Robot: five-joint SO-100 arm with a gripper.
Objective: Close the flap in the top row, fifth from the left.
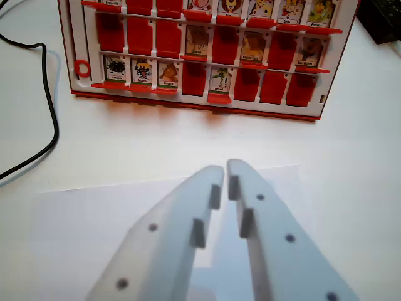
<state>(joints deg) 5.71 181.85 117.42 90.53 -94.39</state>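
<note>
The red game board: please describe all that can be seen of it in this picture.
The red game board looks like plastic and stands upright on the white table, at the top of the wrist view, its upper part cut off. It holds rows of small hinged flaps: some show cartoon character cards with a name below, others show only red. A red ring sits at its left edge. The gripper, jaws nearly together, is apart from it; nothing touches it.

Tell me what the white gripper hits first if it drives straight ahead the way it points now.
Probably the near red edge of the red-and-white flap board, around its front middle. Before that, only bare white table lies ahead of the gripper; its height is unclear.
</note>
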